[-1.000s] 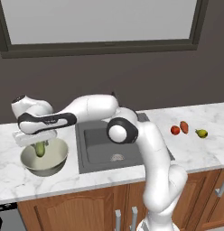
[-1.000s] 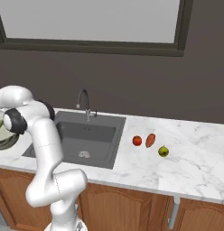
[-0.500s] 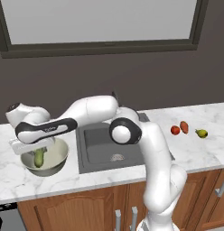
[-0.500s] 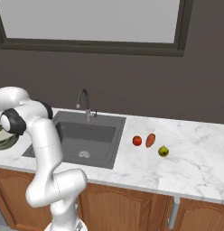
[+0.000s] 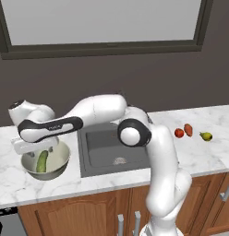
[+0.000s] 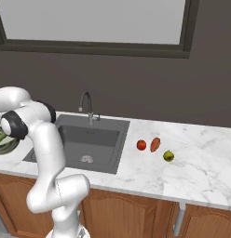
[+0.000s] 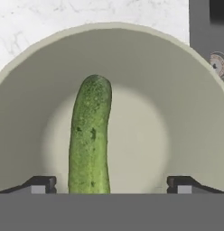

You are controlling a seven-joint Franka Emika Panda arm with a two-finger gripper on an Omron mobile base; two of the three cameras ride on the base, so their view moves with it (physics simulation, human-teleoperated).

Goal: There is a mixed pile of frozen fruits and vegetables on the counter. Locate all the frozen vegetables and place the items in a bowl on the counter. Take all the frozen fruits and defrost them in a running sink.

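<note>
The gripper (image 7: 112,184) hangs over the bowl (image 7: 190,103) with its jaws wide apart and nothing between them. The cucumber (image 7: 90,140) lies free on the bottom of the bowl, a little closer to one fingertip than to the other.

One risk, as I judge it, is that the gripper leaves sideways instead of straight up. A fingertip could then catch the cucumber or push the rim, and the bowl (image 5: 46,162), which stands near the front edge of the table (image 5: 15,184), could slide or tip.

The other pieces are well apart from here, on the far side of the sink (image 5: 111,150): the red fruit (image 6: 141,145), the orange-red carrot piece (image 6: 155,144) just beside it, and the small pear (image 6: 168,155) near them. The red fruit and the carrot piece are close together and similar in colour, so a wrong pick is possible there. The faucet (image 6: 87,106) stands behind the sink, and a low sweep of the arm could touch it.
</note>
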